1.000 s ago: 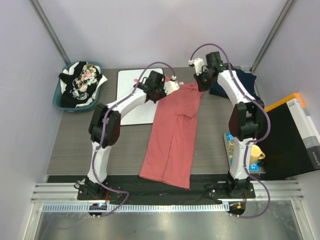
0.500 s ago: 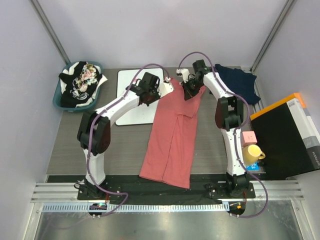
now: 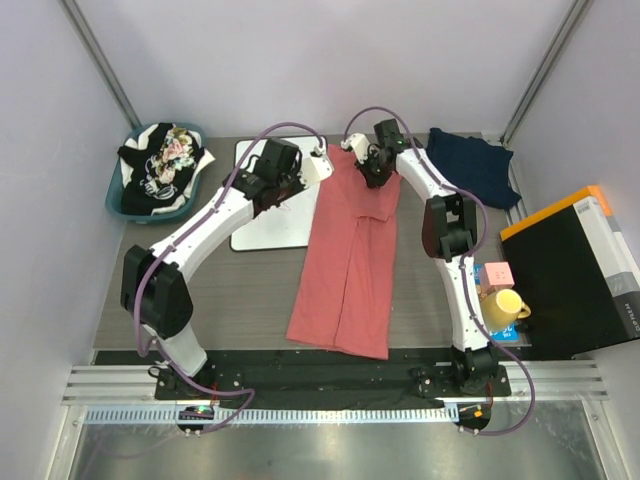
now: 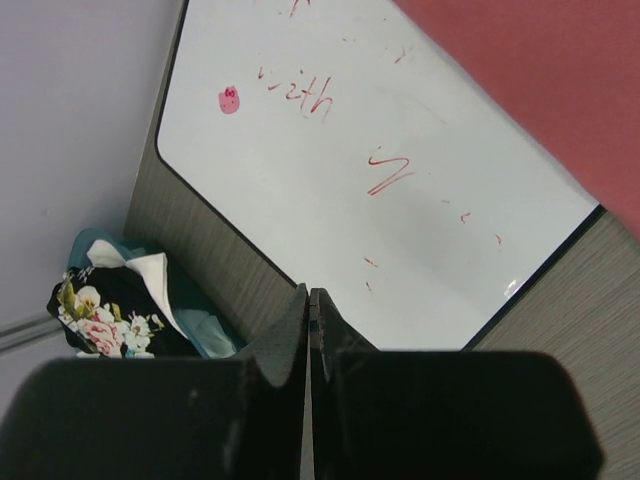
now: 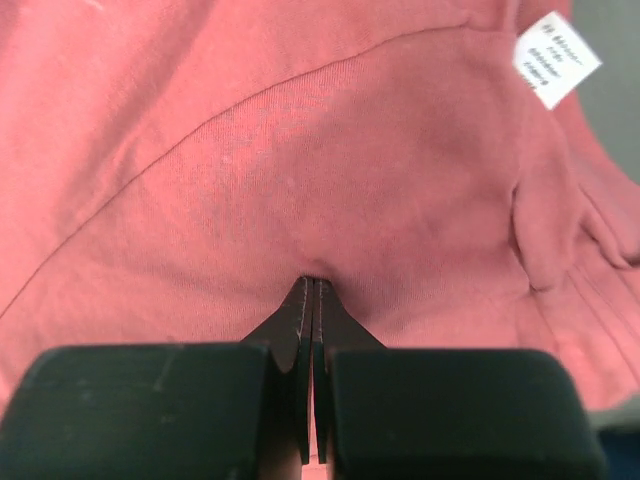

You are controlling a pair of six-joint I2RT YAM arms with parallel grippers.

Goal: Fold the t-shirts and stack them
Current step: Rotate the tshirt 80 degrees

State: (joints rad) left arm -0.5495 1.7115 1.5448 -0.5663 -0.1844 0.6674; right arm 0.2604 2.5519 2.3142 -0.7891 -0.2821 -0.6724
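The salmon t-shirt (image 3: pixel 345 270) lies folded lengthwise down the middle of the table. My right gripper (image 3: pixel 372 172) is shut on a pinch of its cloth near the collar end. In the right wrist view the gripper (image 5: pixel 315 283) puckers the salmon cloth (image 5: pixel 250 150), and a white label (image 5: pixel 557 58) shows. My left gripper (image 3: pixel 312 170) hangs above the whiteboard beside the shirt's left edge. It is shut with nothing between the jaws (image 4: pixel 308 293). The navy t-shirt (image 3: pixel 470 165) lies at the back right. Black, white and floral shirts (image 3: pixel 160 165) fill a basket at the back left.
The white board with black rim (image 3: pixel 265 215) lies left of the salmon shirt and has red scribbles (image 4: pixel 400 180). The teal basket (image 3: pixel 115 205) stands by the left wall. A black box (image 3: pixel 575 270), a yellow mug (image 3: pixel 505 305) and a pink block (image 3: pixel 497 272) sit at the right.
Both grippers moved left. The right one pulled the shirt's upper right part leftward, narrowing the top. The left gripper moved off the shirt over the whiteboard.
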